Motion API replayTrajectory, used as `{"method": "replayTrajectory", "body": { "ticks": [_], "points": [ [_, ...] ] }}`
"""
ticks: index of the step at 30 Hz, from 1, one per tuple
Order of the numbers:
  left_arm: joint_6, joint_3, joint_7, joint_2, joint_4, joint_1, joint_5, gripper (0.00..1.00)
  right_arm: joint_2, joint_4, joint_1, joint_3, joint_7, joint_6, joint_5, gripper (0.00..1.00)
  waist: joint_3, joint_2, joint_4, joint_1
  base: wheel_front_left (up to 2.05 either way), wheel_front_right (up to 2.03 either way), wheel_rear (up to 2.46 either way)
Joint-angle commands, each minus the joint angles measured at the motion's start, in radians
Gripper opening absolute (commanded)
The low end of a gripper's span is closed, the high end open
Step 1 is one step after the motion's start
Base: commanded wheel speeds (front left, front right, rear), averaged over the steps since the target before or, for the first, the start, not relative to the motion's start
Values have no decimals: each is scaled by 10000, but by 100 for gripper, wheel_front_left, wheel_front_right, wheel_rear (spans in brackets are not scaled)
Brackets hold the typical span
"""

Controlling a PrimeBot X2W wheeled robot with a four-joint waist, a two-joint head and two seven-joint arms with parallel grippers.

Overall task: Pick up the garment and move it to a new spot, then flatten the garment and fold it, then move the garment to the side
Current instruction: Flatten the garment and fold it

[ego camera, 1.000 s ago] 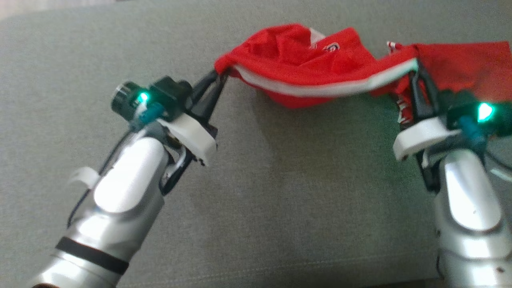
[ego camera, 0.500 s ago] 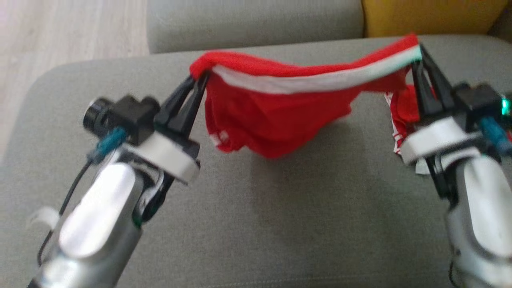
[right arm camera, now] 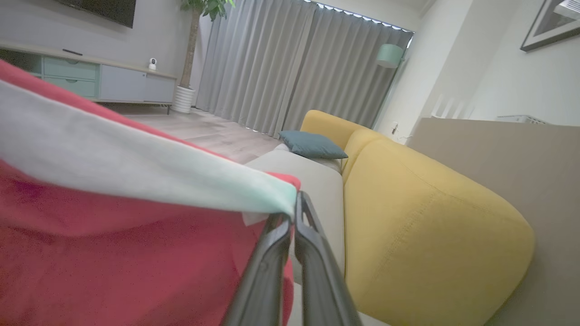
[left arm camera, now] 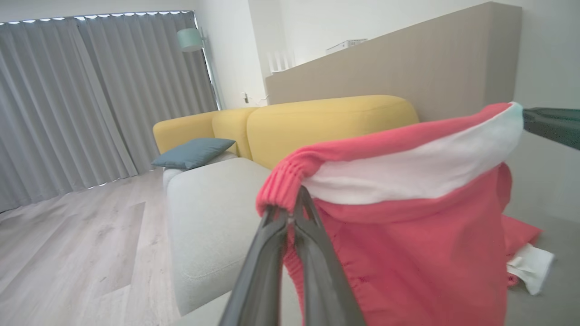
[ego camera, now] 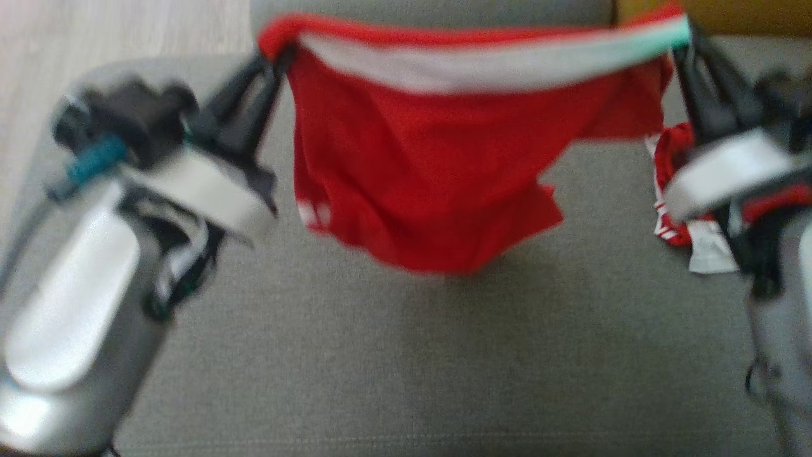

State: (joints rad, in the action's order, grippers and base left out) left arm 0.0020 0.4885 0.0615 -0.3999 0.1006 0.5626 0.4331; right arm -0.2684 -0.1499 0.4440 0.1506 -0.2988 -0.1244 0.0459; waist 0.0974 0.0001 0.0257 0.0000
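The left tool (ego camera: 276,56) is clamped on 1 end of the waistband of the red garment (ego camera: 431,178). Its 2 dark fingers are pressed together, with the ribbed red edge bunched at their tips. The right tool (ego camera: 686,39) grips the other end the same way, pinching the white band (ego camera: 495,66) where it narrows. Between the 2 tools the waistband runs nearly taut. The body of the garment hangs below that line over the grey seat (ego camera: 444,368); blur hides whether its lowest fold touches. Another red-and-white garment with a white part lies on the seat below the right tool. Beyond the left tool's tips are a yellow sofa (left arm camera: 326,122), a blue cushion (left arm camera: 195,151) and wooden floor (left arm camera: 68,244).
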Motion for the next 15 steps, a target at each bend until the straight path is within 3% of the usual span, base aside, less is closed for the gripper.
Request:
{"method": "replayTrajectory", "body": {
  "ticks": [1,5,9,15],
  "points": [
    [-151,-670,48,-258,-128,1247,84,0,-217,-33,1146,334,-145,-63,214,0,692,-1,97,0,0,0,0],
    [-623,-856,-30,-114,-1917,3421,73,0,-704,1471,3755,1208,-257,-63,680,0,1787,-1,135,0,0,0,0],
    [-795,-1140,-645,84,-4105,5792,-134,0,-697,3688,6749,1772,385,-63,763,0,2754,-1,158,0,0,0,0],
    [-745,-1454,-2503,520,-6750,8166,-483,0,551,7015,9543,899,2417,-63,122,0,3723,-1,226,0,0,0,0]
  ]
}}
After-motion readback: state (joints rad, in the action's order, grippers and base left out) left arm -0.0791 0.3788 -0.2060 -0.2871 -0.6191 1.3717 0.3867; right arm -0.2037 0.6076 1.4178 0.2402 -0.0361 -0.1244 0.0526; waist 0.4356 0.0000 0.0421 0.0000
